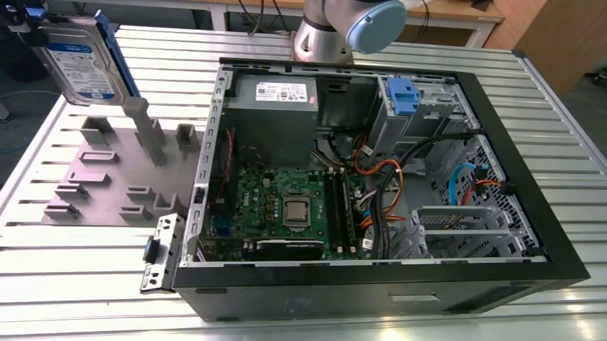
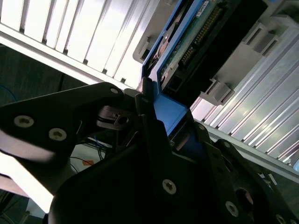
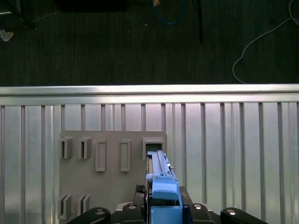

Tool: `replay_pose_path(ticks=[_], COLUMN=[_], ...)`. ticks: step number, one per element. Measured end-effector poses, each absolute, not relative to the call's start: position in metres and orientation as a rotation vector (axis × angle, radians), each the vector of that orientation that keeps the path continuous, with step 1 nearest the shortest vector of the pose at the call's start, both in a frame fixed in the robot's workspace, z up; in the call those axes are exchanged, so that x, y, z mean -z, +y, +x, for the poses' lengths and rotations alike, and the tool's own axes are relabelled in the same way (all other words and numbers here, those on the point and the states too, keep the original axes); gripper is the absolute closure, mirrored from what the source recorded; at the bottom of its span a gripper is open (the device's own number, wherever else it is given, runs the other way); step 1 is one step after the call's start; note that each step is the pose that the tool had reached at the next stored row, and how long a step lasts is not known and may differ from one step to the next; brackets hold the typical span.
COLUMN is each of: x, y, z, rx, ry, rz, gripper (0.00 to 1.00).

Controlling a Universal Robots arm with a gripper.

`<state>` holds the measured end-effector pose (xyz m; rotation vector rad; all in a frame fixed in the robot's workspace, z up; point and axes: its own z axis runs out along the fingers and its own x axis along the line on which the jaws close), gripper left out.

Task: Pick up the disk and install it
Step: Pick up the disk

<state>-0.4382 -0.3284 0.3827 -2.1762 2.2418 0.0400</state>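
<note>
Clamping the disk by its blue bracket, my gripper has jaws pressed tight on it, upright over the grey fixture beside the open case. Pick-up step, I judge; installing calls for a steady, careful carry to the drive bay. Count: one disk, one fixture, one case.

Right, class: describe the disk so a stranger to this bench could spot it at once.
Find the open computer case; a grey slotted holder lies at the exterior view's left of it. The disk stands on edge above it: silver, blue-and-white label, blue bracket, unlike the plain grey posts.
</note>
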Motion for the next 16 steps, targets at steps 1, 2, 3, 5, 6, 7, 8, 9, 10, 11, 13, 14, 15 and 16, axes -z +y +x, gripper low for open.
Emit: replay_pose_path(ticks=[1,2,3,5,6,7,8,9,10,11,13,14,15,16], x=[-0.3833,-0.3835,-0.3839,-0.3854,-0.3862,-0.3869,-0.3871,-0.3872,-0.3874,-0.3874,-0.3876,-0.3882,-0.3887,-0.3892], y=[-0.3284,-0.3284,-0.3284,-0.3284,-0.3284,-0.3284,-0.3284,-0.3284,-0.3284,-0.3284,-0.3284,-0.3284,-0.3284,-0.3284], z=[-0.4382,-0.4382,-0.4382,-0.4382,-0.4382,-0.4382,-0.4382,-0.4382,-0.4382,-0.4382,-0.4382,-0.4382,-0.4382,-0.4382], rx=[-0.040,-0.040,-0.040,-0.040,-0.040,-0.040,-0.040,-0.040,-0.040,-0.041,-0.041,-0.041,-0.041,-0.041], ry=[2.242,2.242,2.242,2.242,2.242,2.242,2.242,2.242,2.242,2.241,2.241,2.242,2.241,2.241], rz=[-2.176,-2.176,-2.176,-2.176,-2.176,-2.176,-2.176,-2.176,-2.176,-2.176,-2.176,-2.176,-2.176,-2.176], gripper=[0.64,0.64,0.64,0.64,0.64,0.64,0.64,0.64,0.64,0.64,0.64,0.64,0.64,0.64])
